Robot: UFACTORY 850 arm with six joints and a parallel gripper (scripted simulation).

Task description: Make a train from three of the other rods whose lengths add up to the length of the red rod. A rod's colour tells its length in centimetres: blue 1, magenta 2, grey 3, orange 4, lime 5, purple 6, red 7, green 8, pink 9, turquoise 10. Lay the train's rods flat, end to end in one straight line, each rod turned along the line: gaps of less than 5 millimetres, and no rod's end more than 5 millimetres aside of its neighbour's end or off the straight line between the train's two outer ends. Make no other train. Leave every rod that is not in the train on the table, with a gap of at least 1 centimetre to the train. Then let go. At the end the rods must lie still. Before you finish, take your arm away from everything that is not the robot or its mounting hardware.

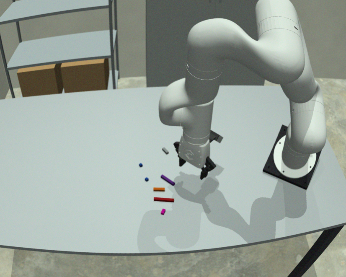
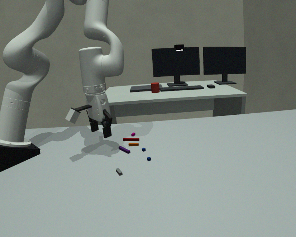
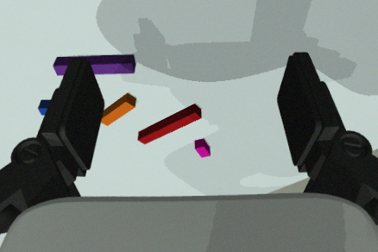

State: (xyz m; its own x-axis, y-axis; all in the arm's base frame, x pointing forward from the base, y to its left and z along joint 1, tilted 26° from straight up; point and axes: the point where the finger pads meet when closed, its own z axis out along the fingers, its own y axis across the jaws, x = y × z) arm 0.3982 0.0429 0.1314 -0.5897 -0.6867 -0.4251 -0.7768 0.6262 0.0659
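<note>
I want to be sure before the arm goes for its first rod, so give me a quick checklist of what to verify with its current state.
1. Gripper open and holding nothing: ok.
2. Three rods adding up to the flat red rod are on the grey table: ok; short orange rod, small magenta rod and a tiny blue cube.
3. Those three lie flat, apart from each other: ok.
4. Train already started: not ok, no rods end to end.
5. Gripper above a chosen rod: not ok, it hangs beside the long purple rod.
6. Small grey rod well away from the others: ok.
</note>
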